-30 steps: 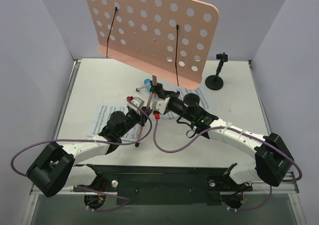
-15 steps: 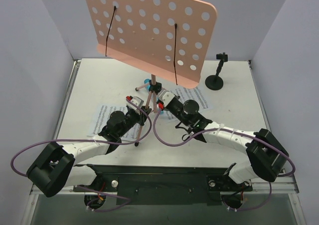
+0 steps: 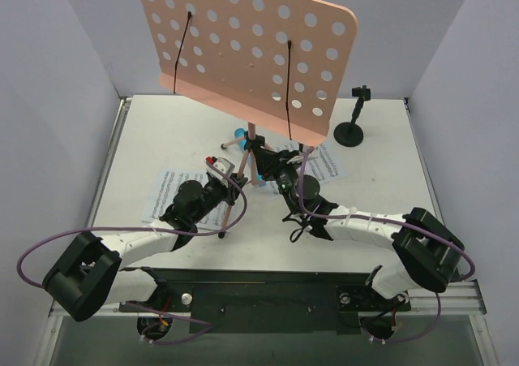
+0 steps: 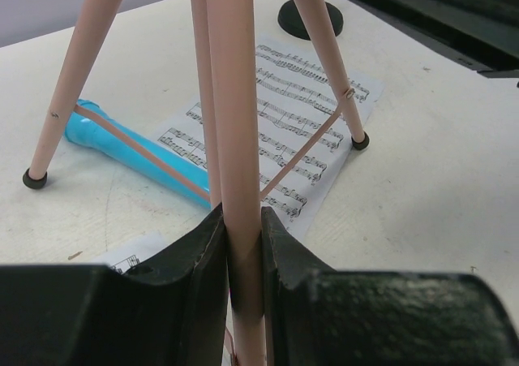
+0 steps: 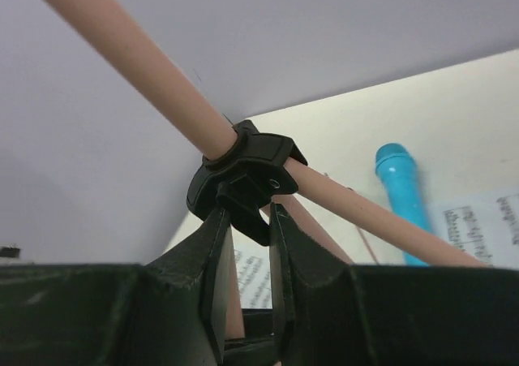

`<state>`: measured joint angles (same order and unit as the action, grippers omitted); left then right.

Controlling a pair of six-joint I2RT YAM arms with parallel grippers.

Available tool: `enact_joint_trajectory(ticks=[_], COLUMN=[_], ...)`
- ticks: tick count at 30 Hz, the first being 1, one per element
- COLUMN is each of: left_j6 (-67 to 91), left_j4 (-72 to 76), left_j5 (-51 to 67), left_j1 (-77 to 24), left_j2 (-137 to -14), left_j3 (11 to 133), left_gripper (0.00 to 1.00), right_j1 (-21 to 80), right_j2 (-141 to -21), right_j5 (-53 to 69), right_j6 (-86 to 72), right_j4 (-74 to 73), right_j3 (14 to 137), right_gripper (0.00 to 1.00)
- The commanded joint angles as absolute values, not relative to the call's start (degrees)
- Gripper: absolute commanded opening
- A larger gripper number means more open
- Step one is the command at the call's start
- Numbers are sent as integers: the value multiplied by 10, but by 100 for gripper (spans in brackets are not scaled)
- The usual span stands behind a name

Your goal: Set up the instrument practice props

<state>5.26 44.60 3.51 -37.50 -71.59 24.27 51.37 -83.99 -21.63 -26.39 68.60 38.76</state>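
Upright at mid-desk [image 3: 162, 131], pink perforated metal music stand [image 3: 243, 49]: left end effector [image 4: 243, 256] clenched on its thin near tripod leg [image 4: 235, 98], right end effector [image 5: 246, 220] clamped on its black leg hub [image 5: 243, 167]; bright blue microphone [image 4: 122, 143] lying beneath.

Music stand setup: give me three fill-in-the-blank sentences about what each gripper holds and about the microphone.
1. The left gripper is shut on a pink ____ of the music stand.
2. The hub where the legs meet, clamped by the right gripper, is coloured ____.
3. The microphone lying under the tripod, not in the mic stand, is ____.
Missing words: leg; black; blue.
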Motion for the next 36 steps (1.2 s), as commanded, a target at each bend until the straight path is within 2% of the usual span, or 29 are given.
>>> enact_joint_trajectory(ticks=[1,6,15,20,25,27,28,29,30,32,36], left_j6=[25,31,30,30,31,31,31,31,31,31,31], left_j4=[467,473,470,467,465,462,461,461,461,460,459], left_j5=[79,83,94,100,106,107,106,106,107,108,108], left_j1=[-374,-372,-368,-368,-369,-368,-369,-368,-368,-368,-368], left_j2=[-693,-700,-694,-693,-697,-698,-698,-697,-699,-699,-697], left_j3=[248,249,246,248,250,251,252,253,253,254,255], left_gripper=[0,0,0,0,0,0,0,0,0,0,0], right_j1=[501,499,518,523,519,506,504,492,485,458,443], right_j2=[-817,-789,-810,-821,-771,-750,-743,-725,-715,-670,-588], right_j5=[-330,-343,-317,-299,-317,-313,-312,-305,-297,-266,-202], right_j6=[-530,-783,-1214,-1246,-1142,-1066,-1029,-995,-934,-835,-551], right_j4=[629,521,474,541,509,522,526,542,548,553,539], right_j3=[353,362,371,375,364,348,339,321,303,276,243], right_gripper=[0,0,0,0,2,30,49,58,74,79,78])
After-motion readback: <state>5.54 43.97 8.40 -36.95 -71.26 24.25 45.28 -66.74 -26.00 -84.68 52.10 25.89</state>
